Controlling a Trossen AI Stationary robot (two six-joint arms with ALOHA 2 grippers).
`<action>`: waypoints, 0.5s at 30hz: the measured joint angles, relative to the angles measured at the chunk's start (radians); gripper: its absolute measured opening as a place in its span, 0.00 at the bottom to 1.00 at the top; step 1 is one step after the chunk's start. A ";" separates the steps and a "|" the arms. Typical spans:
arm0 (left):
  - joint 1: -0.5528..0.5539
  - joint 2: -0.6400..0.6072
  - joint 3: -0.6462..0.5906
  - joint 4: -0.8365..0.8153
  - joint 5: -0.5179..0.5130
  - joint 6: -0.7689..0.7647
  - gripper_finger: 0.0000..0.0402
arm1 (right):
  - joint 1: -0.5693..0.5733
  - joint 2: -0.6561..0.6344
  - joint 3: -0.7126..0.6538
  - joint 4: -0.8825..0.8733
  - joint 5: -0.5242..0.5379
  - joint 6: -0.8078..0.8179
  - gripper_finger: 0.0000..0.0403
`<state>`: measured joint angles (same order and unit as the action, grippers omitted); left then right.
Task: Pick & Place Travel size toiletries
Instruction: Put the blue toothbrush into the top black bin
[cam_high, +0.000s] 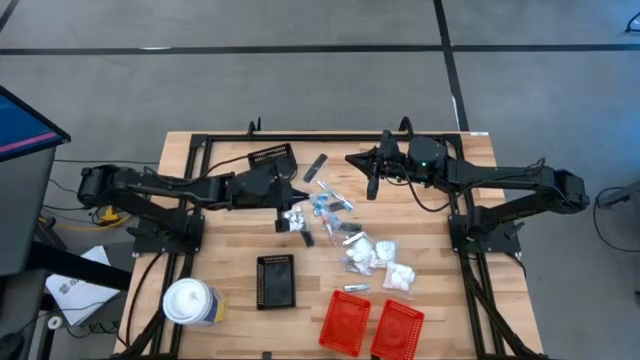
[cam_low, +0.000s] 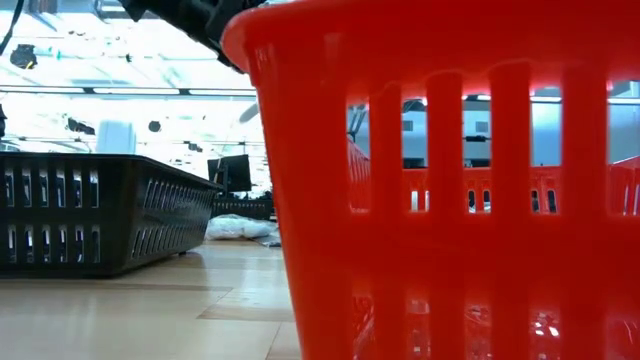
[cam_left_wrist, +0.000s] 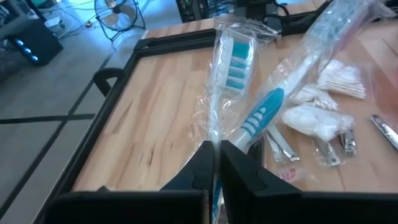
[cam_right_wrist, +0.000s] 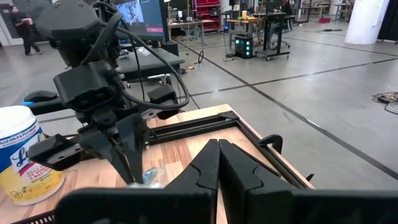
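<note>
The travel size toiletries (cam_high: 362, 248) lie in a loose pile at the table's middle: white clear-wrapped packets (cam_left_wrist: 314, 118), small metal pieces (cam_left_wrist: 283, 148) and a white-and-teal toothbrush (cam_left_wrist: 268, 107). At the pile's left end my left gripper (cam_high: 282, 222) is shut on a clear-wrapped toothbrush packet (cam_left_wrist: 235, 62). The right wrist view shows it with its fingers slanting down (cam_right_wrist: 130, 167). My right gripper (cam_high: 372, 188) waits shut and empty over the far side of the table (cam_right_wrist: 217, 155). My left gripper pinches the toothbrush packet's clear wrapper at its near end (cam_left_wrist: 215, 138) between its two fingers. The packet runs on ahead along the fingers. Its brush-head end (cam_left_wrist: 237, 59) stands out past the fingertips, above the wood. From the far side the wrapper (cam_right_wrist: 150, 177) shows beside the fingertips.
One black slotted basket (cam_high: 272, 158) sits at the far left and another (cam_high: 276, 280) nearer the front. Two red baskets (cam_high: 345, 322) (cam_high: 398, 330) stand at the near edge. A white wipes canister (cam_high: 190, 303) stands at the near left. A black frame (cam_high: 200, 140) borders the table.
</note>
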<state>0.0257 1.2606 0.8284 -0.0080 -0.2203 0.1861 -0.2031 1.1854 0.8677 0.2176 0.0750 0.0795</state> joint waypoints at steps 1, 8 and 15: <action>0.000 0.000 0.000 0.002 0.000 0.000 0.01 | 0.000 0.000 0.000 0.000 0.000 0.000 0.00; 0.003 0.000 0.000 0.007 0.000 0.001 0.02 | 0.000 0.000 0.000 0.034 0.000 0.000 0.00; 0.003 0.000 0.000 0.007 0.000 0.001 0.02 | 0.013 0.007 0.000 0.051 -0.060 0.093 0.00</action>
<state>0.0292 1.2606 0.8284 -0.0010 -0.2199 0.1867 -0.1903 1.1929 0.8676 0.2689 0.0146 0.1730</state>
